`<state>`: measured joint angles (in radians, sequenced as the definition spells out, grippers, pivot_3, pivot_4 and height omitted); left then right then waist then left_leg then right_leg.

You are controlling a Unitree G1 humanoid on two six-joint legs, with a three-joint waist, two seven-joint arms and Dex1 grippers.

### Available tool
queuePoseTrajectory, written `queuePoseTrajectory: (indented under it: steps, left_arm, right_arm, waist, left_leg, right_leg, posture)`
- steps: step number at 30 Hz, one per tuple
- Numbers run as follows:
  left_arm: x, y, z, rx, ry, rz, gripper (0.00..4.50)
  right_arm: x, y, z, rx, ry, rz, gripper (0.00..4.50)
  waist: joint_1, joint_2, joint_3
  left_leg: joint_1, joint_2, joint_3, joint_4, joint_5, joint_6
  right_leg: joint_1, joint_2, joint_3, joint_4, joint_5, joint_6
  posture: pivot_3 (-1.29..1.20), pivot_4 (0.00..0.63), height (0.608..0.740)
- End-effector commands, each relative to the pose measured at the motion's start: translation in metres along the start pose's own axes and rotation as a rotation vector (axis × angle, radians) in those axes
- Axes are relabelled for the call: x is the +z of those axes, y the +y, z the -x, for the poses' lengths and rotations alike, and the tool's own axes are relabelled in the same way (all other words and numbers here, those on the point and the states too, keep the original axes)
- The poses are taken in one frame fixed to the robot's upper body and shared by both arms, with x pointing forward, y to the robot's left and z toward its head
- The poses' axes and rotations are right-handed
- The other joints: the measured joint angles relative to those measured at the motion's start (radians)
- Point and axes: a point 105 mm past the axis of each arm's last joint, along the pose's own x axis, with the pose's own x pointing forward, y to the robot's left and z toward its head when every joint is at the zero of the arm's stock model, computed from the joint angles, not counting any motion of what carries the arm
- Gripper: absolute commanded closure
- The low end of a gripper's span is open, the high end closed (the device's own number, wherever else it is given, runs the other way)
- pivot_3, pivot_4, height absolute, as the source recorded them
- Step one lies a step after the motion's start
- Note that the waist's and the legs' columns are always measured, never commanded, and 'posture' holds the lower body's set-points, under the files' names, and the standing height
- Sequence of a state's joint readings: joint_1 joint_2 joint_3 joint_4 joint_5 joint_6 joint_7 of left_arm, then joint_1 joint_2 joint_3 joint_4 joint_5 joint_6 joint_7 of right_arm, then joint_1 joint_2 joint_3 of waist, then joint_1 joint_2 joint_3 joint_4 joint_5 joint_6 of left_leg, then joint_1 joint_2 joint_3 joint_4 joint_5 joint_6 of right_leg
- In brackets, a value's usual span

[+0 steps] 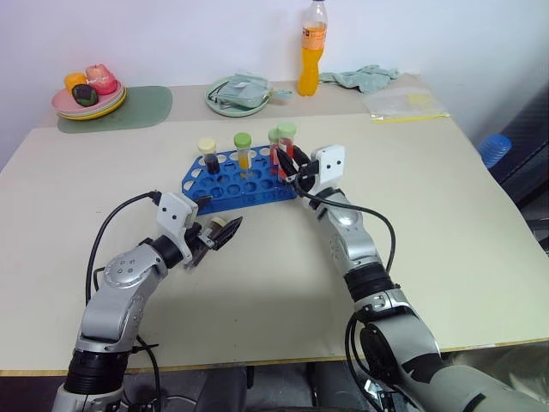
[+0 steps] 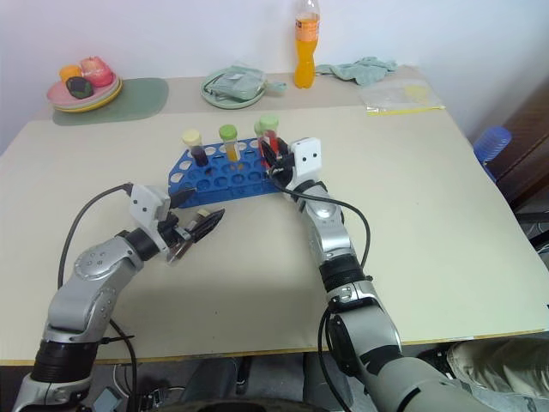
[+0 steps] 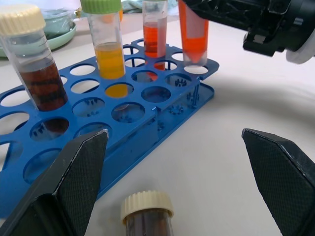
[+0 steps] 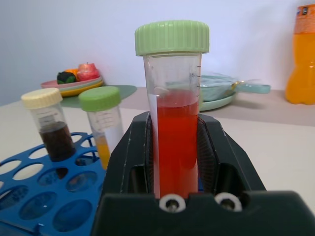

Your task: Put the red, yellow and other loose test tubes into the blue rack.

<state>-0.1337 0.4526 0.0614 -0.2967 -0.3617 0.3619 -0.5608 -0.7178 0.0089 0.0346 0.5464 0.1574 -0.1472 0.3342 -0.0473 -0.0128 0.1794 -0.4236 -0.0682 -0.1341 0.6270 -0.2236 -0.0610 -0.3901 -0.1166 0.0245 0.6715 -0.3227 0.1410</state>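
Red tube (image 4: 173, 142) clamped upright in right pincer (image 1: 290, 165), over blue rack (image 1: 225, 190)

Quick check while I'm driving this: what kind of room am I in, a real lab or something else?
Probably an improvised test setup, not a real lab: a plain table against a bare wall, with the blue rack of capped tubes sharing space with an orange drink bottle and a plate of toy food.
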Motion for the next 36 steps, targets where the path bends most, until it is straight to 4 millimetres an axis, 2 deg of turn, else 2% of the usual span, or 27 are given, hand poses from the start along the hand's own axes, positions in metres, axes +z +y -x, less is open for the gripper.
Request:
queuePoseTrajectory:
  steps: [1, 15, 27, 36]
  left_arm:
    - [0.013, -0.002, 0.001, -0.008, -0.041, -0.033, 0.0]
    - [0.013, -0.002, 0.001, -0.011, -0.041, -0.041, 0.0]
    - [0.013, -0.002, 0.001, -0.008, -0.041, -0.045, 0.0]
    - [0.012, -0.002, 0.001, -0.007, -0.039, -0.044, 0.0]
  right_arm:
    - [0.006, 0.011, -0.002, 0.041, -0.03, -0.003, 3.77]
    - [0.002, -0.005, 0.005, -0.018, -0.023, 0.015, 3.77]
    - [-0.003, 0.004, 0.006, 0.011, -0.007, -0.007, 3.77]
    - [-0.004, 0.002, 0.005, -0.01, -0.008, -0.008, 3.77]
  waist:
    - [0.0, 0.0, 0.0]
    - [0.001, 0.0, 0.0]
    - [0.001, 0.001, -0.001]
    - [0.001, 0.001, -0.001]
  left_leg:
    - [0.0, 0.0, 0.0, 0.0, 0.0, 0.0]
    - [0.0, 0.0, 0.0, 0.0, 0.0, 0.0]
    - [0.001, 0.0, 0.0, 0.0, 0.0, 0.0]
    - [0.001, 0.0, 0.0, 0.0, 0.0, 0.0]
  right_leg:
    - [0.0, 0.0, 0.0, 0.0, 0.0, 0.0]
    - [0.0, 0.0, 0.0, 0.001, 0.0, 0.0]
    - [0.0, 0.0, 0.0, 0.001, 0.0, 0.0]
    - [0.0, 0.0, 0.0, 0.001, 0.0, 0.0]
  posture:
    - [0.0, 0.15, 0.74]
    - [0.0, 0.15, 0.74]
    - [0.0, 0.15, 0.74]
    - [0.0, 0.15, 0.74]
